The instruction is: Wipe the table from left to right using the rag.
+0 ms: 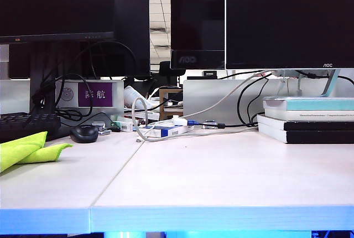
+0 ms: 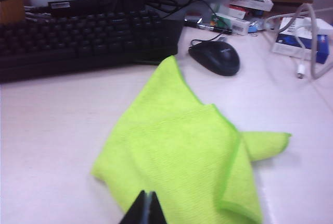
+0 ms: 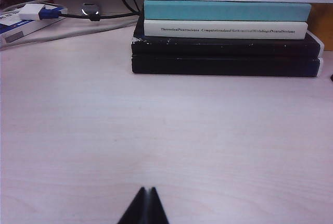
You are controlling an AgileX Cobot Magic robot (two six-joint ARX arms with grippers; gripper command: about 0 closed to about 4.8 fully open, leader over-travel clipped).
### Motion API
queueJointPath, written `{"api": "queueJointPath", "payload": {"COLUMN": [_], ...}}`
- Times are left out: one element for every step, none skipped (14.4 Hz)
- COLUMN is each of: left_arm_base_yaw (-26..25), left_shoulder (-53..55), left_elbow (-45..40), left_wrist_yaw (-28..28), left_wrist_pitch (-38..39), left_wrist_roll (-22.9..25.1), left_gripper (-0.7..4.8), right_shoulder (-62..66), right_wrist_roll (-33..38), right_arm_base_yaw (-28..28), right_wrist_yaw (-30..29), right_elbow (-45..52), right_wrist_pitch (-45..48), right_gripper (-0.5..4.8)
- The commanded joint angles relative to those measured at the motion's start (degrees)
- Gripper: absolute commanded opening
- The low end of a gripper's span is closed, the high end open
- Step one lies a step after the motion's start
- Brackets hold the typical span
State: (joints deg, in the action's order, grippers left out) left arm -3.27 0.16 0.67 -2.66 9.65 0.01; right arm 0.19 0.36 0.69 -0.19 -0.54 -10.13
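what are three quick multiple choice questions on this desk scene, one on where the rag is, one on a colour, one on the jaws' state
1. Where does the rag lie on the table in the exterior view?
A. far left, in front of the keyboard
B. at the centre seam
C. on the stack of books

2. What colour is the mouse beside the rag?
A. white
B. black
C. red

3. How do the jaws of both grippers stand?
A. both shut, holding nothing
B. left shut on the rag
C. both wide open

Key: 1 A, the rag sits at the left edge of the exterior view, near the keyboard. 2 B, the mouse is plainly black in the exterior and left wrist views. 3 A, the left gripper shows its tips pressed together above the rag, and the right gripper shows the same above bare table.
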Motion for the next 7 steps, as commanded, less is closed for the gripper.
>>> {"api": "queueJointPath", "payload": {"left_arm_base_yaw": [4.0,3.9,3.9,3.9,3.9,3.9,3.9], "left_shoulder": [-0.1,-0.1,-0.1,-0.1,-0.1,-0.1,-0.1], "left_elbow": [-0.1,-0.1,-0.1,-0.2,-0.2,-0.1,-0.1], "left_wrist_yaw": [-0.8,-0.1,0.5,1.5,1.6,1.5,1.5], "left_wrist_pitch": [0.9,1.0,1.0,1.0,1.0,1.0,1.0], "left_wrist_roll": [-0.4,0.3,0.9,0.9,0.9,0.9,-0.6], "left_gripper": [-0.02,-0.03,-0.03,-0.03,-0.03,-0.03,-0.03], "right_shoulder": [-0.1,-0.1,-0.1,-0.1,-0.1,-0.1,-0.1], "right_wrist_roll": [-0.2,-0.2,-0.2,-0.2,-0.2,-0.2,-0.2], "right_arm_base_yaw": [0.2,0.1,0.1,0.1,0.1,0.0,0.0], "right_wrist_yaw": [-1.0,-0.8,-0.8,-0.8,-0.8,-0.8,-0.8], "right_elbow": [0.4,0.4,0.4,0.4,0.4,0.4,0.4], "right_wrist_pitch": [0.1,0.1,0.1,0.1,0.0,0.0,0.2], "right_gripper": [-0.05,-0.05,-0.05,-0.05,-0.05,-0.05,-0.05]}}
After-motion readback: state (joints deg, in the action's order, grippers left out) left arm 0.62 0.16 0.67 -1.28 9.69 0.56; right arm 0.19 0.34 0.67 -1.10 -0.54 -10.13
